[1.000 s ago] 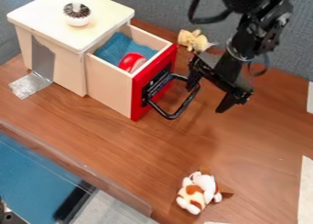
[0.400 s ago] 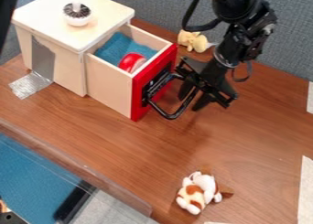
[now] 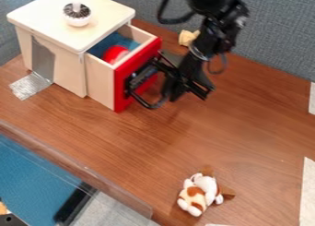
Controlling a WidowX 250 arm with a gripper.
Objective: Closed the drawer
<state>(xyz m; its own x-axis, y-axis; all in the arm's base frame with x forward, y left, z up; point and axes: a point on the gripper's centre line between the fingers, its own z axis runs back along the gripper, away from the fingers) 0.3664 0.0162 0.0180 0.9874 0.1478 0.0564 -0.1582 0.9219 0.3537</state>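
The black gripper [image 3: 170, 92] is low over the table, right against the drawer's front by its black handle [image 3: 148, 103]. Whether its fingers are apart is hard to make out against the dark handle. The drawer [image 3: 136, 73] has a red front and stands partly out of the pale wooden cabinet [image 3: 66, 68]. Inside it lie a red object [image 3: 115, 54] and a blue cloth [image 3: 126, 42]. Part of the drawer front is hidden behind the gripper and handle.
A white and brown plush toy [image 3: 198, 193] lies on the table [image 3: 240, 128] near the front. Behind the arm is a small yellowish toy [image 3: 187, 38]. On the cabinet top sits a round white and dark knob [image 3: 77, 15]. A clear rail [image 3: 73, 167] edges the table at lower left.
The gripper has moved left against the drawer front. Between the previous frame and now the drawer has slid partway into the cabinet, with its handle and contents.
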